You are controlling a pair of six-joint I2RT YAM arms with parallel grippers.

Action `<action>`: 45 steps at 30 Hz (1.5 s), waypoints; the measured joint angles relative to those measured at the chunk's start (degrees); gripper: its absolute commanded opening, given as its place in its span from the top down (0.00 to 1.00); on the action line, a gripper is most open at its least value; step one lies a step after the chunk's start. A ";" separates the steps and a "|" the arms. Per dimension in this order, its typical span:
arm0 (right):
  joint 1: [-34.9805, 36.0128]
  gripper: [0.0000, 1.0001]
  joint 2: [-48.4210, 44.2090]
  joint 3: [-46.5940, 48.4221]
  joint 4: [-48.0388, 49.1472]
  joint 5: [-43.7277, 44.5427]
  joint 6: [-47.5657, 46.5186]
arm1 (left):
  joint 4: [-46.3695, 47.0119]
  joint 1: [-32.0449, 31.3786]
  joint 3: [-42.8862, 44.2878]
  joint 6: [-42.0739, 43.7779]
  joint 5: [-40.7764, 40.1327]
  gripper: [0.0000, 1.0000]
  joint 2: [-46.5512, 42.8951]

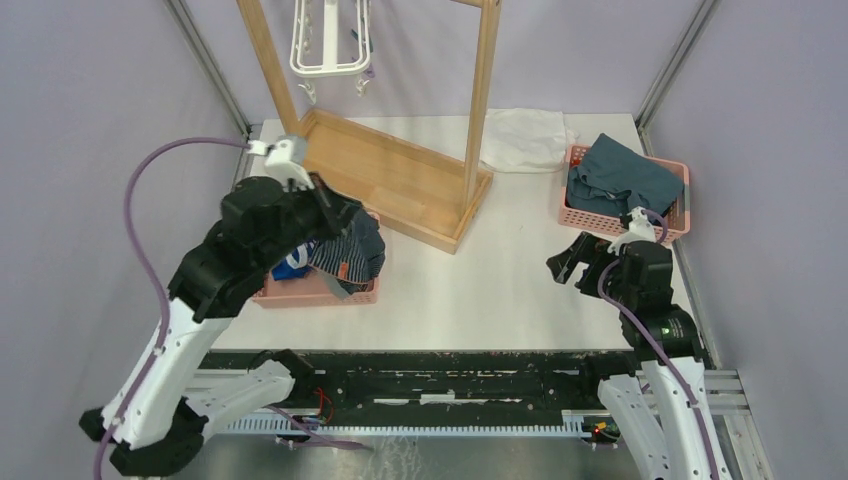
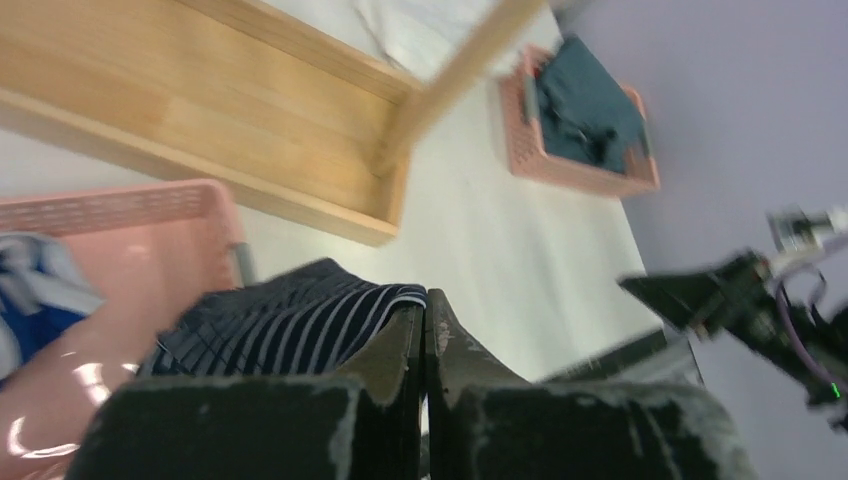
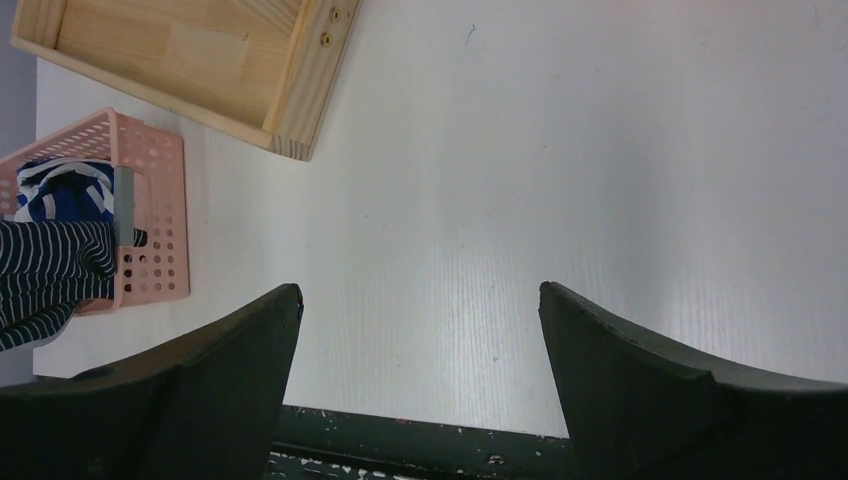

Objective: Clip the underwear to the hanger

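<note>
Looking down from above, I find the white plastic drying hanger (image 1: pixel 330 40) cut off by the top edge. My left gripper (image 2: pixel 425 300) is pinched tight on the navy pinstriped boxer shorts (image 2: pixel 290 325), draped over the pink plastic basket (image 1: pixel 312 293); their small orange label (image 1: pixel 343 273), seen only from above, is unreadable. My right gripper (image 3: pixel 420 290) gapes wide, holding nothing.

A white table (image 1: pixel 500 280) carries a wooden rack's tray-like base (image 1: pixel 390 180) toward the back. A pink basket (image 1: pixel 310 292) sits near the left edge, another pink basket (image 1: pixel 585 215) at right, and a white cloth (image 1: pixel 525 138) lies at the far edge.
</note>
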 measured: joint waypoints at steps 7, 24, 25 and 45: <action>0.00 0.03 -0.02 -0.44 -0.11 0.13 -0.04 | 2.36 -41.24 5.51 -1.07 -22.97 0.97 15.72; 0.00 0.02 -4.07 0.26 -4.68 7.82 -0.68 | 13.88 -38.25 -7.54 -1.01 -30.12 0.38 21.49; 0.00 0.02 -4.07 0.26 -4.66 7.74 -0.52 | 14.82 -35.10 -9.88 -0.98 -28.74 0.34 21.49; 0.00 0.02 -1.77 -1.18 -4.15 4.37 1.97 | 21.40 -16.06 -23.08 0.20 -13.57 0.18 32.26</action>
